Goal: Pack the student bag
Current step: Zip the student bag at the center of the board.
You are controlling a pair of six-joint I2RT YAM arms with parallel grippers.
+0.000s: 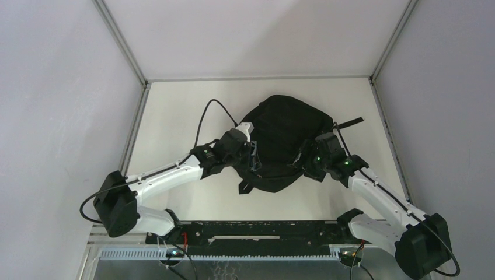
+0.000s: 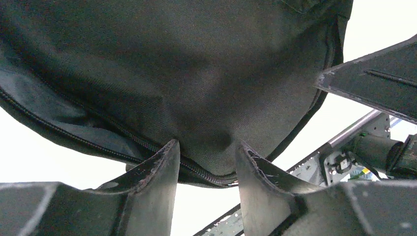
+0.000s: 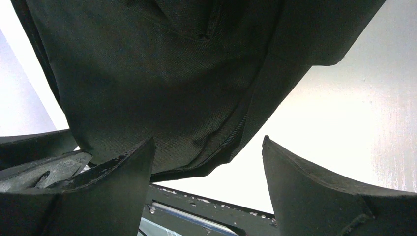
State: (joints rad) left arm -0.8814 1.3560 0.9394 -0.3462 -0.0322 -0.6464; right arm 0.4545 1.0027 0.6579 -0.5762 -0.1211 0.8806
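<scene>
Reaching across a white table [image 1: 175, 116], pale panels [image 1: 58, 87] around, black student bag [image 1: 286, 134] lying mid-table, my left gripper [image 2: 206, 147] straddling its zipped edge [image 2: 196, 171], grip impossible to tell, my right gripper [image 3: 207, 139] spread wide, holding nothing

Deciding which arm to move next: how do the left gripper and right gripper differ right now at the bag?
The left gripper has its fingers closer together than the right gripper, which gapes wide. The zipped edge of the student bag fills the left gripper's gap; the right gripper's gap shows bag and bare table. Whether the left gripper pinches it is unclear. Both sit at the bag's near edge.
</scene>
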